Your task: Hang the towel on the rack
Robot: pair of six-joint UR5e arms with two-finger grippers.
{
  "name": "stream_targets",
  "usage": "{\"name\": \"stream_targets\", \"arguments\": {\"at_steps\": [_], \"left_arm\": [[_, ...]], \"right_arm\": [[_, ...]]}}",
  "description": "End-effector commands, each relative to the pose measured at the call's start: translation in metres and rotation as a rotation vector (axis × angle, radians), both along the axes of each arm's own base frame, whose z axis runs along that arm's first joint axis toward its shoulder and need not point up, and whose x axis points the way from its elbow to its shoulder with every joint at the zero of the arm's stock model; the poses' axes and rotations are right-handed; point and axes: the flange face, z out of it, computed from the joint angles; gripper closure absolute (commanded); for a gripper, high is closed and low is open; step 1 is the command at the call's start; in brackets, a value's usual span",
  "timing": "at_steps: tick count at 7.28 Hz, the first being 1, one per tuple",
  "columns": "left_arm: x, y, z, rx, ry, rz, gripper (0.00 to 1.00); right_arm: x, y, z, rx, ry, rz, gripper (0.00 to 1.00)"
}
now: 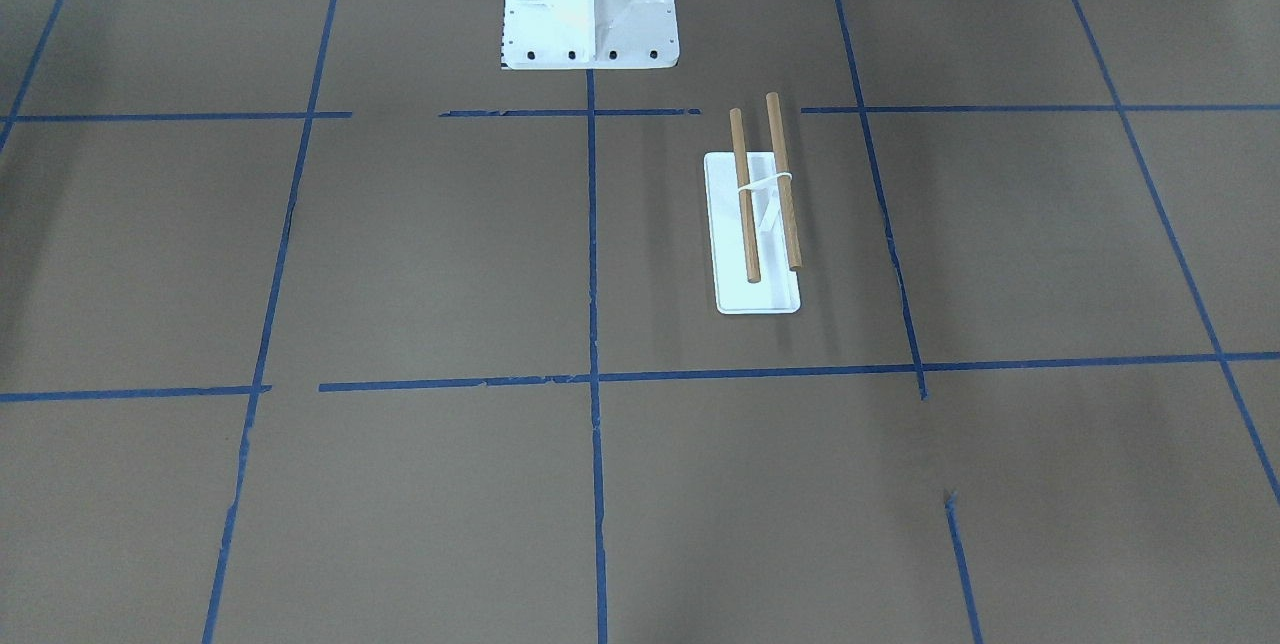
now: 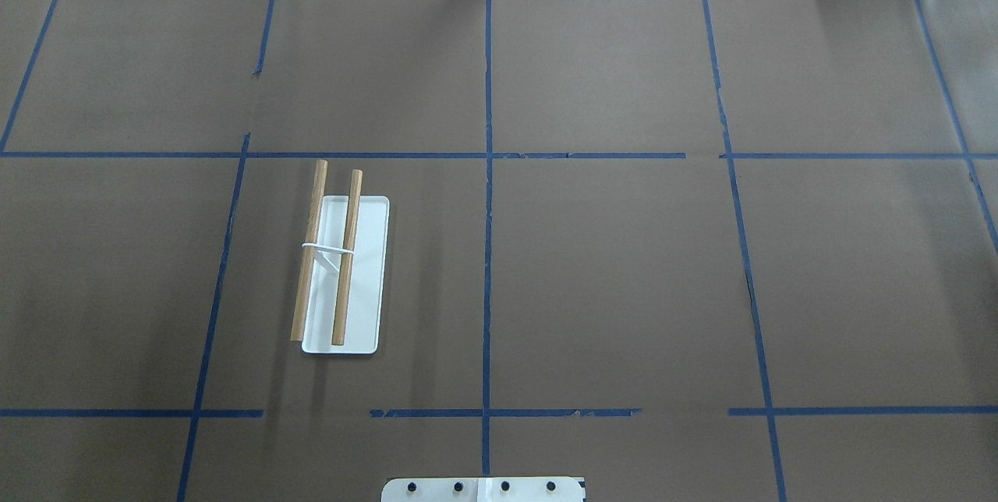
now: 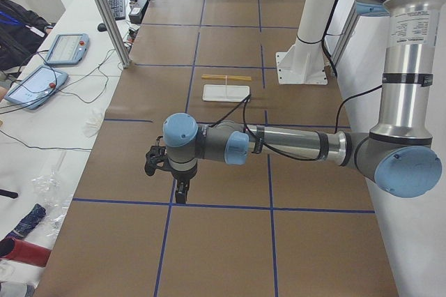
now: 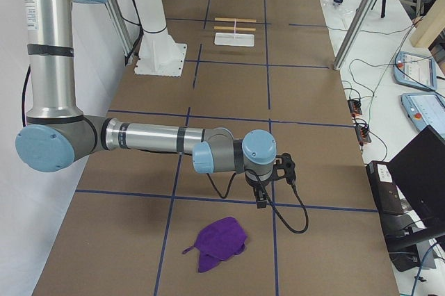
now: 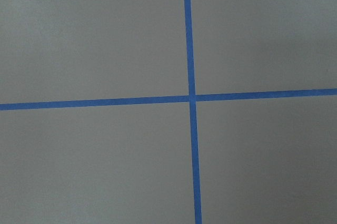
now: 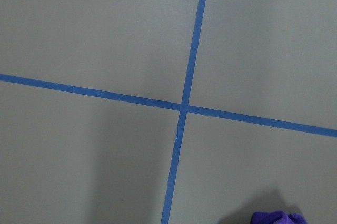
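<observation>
The rack [image 1: 755, 214] has two brown wooden dowels on a white support over a flat white base. It stands bare on the brown table and also shows in the overhead view [image 2: 343, 260]. The towel [image 4: 219, 242] is a crumpled purple cloth lying at the table's right end, and its edge shows in the right wrist view [image 6: 276, 217]. My right gripper [image 4: 262, 203] hangs well above the table, a little beyond the towel. My left gripper [image 3: 180, 198] hangs over the table's left end, far from the rack. I cannot tell whether either gripper is open or shut.
The white metal pedestal [image 1: 588, 14] stands at the robot's side of the table, near the rack. Blue tape lines [image 2: 487, 252] divide the brown table. Teach pendants [image 3: 66, 49] and cables lie on the side bench.
</observation>
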Motion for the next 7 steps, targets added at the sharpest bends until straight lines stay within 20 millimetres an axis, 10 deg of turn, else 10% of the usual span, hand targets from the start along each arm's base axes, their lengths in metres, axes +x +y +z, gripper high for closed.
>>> {"name": "stream_targets", "arguments": {"at_steps": [1,6,7], "left_arm": [[0.0,0.0,-0.007,0.011,0.0,-0.001,0.0],[0.0,0.0,-0.019,0.031,0.0,-0.001,0.0],[0.0,0.001,-0.023,0.039,0.001,-0.001,0.0]], "right_arm": [[-0.021,-0.005,0.008,0.008,0.033,-0.044,0.0],[-0.018,0.044,0.172,0.062,0.064,-0.051,0.0],[-0.018,0.048,0.178,0.052,0.064,-0.052,0.0]]}}
